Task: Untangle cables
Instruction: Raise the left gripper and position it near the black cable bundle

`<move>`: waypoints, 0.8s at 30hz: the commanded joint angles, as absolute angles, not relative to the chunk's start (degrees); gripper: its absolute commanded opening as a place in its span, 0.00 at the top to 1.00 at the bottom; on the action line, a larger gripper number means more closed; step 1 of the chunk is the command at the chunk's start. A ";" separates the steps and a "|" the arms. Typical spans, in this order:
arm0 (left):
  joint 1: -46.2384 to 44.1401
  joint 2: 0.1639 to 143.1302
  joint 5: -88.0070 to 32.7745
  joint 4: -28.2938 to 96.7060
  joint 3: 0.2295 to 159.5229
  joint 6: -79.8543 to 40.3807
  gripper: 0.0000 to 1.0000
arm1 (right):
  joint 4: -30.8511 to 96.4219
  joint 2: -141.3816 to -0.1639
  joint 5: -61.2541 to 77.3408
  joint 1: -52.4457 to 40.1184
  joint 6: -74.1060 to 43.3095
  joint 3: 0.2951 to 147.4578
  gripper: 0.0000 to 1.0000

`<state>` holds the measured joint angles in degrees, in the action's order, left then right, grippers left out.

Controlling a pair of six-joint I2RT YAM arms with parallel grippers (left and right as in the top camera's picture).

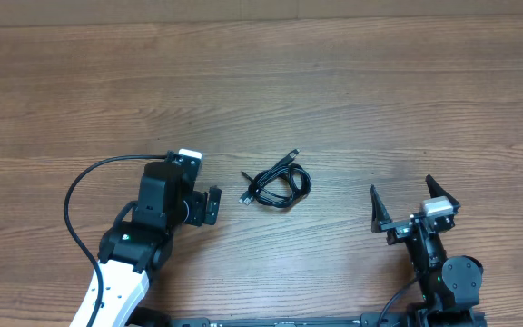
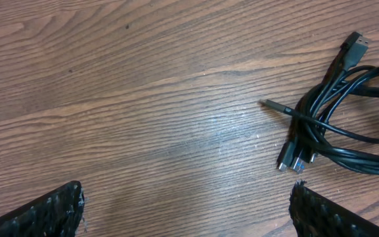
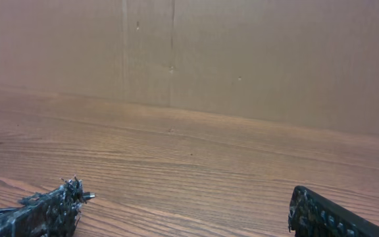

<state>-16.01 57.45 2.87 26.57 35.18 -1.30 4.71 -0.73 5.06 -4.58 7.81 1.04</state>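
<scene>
We see a wooden table [image 1: 334, 82] under the whole setup. The left arm [image 1: 139, 241] and right arm [image 1: 448, 277] enter from the lower edge of the overhead view. The left gripper [image 2: 188, 214] faces the tabletop, fingers released, spread wide and grasping nothing. The right gripper [image 1: 409, 202] is likewise released and empty. The cables [image 1: 278, 184] lie as a small looped bundle on the table between both grippers, nearer the left one and touching neither. Several plug ends [image 2: 293, 161] protrude from the bundle.
</scene>
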 commanded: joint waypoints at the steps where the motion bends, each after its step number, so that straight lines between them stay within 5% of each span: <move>1: -15.77 57.65 2.92 26.33 36.49 -0.84 0.01 | 4.45 -0.16 4.56 -4.45 8.23 0.47 0.00; 24: -15.77 59.18 -10.04 25.87 36.49 -0.82 0.00 | 4.45 -0.16 4.56 -4.45 8.23 0.45 0.00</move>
